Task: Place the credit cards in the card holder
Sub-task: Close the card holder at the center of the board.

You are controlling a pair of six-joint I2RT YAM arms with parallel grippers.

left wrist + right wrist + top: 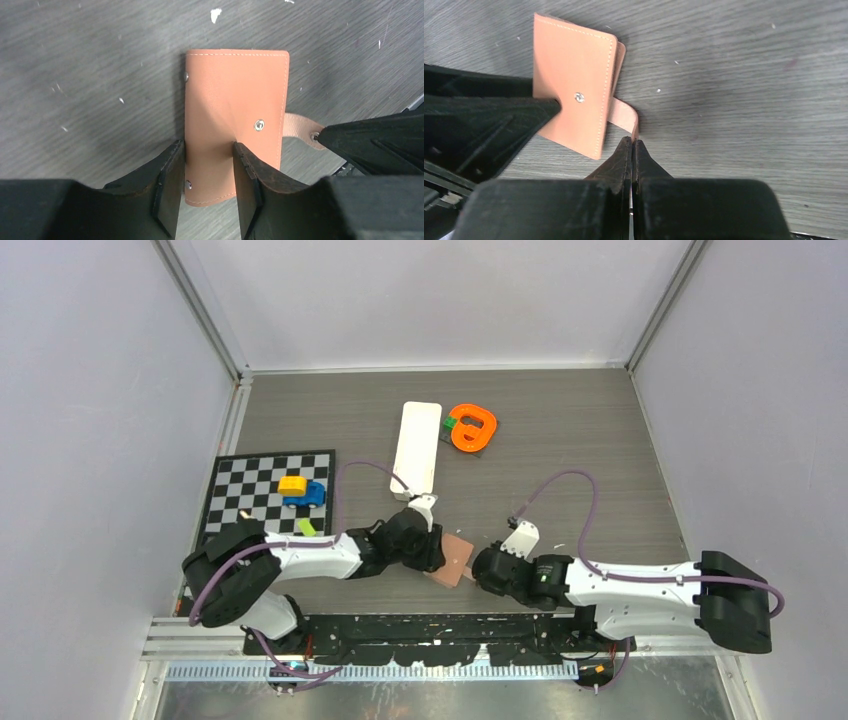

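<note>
Pinching the strap (pixel 624 112) by its very tip, right gripper (pixel 631 142) could slip off; left gripper (pixel 207 150) straddles the wallet (pixel 235 85), grip unclear.

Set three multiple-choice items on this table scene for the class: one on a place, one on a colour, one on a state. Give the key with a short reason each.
1. Where do the yellow block and the blue block sit?
A. on top of the card holder
B. on the chequered board
C. held in a pincer

2. What colour is the card holder's outside?
A. green
B. white
C. tan-brown

3. What is the right pincer doing?
A. shut on the card holder's strap
B. wide open, holding nothing
C. shut on the yellow block

Key:
1 B: the top view shows both blocks on the black-and-white squares.
2 C: both wrist views show tan-brown leather.
3 A: the right wrist view shows its tips pressed together on the strap's end.
</note>
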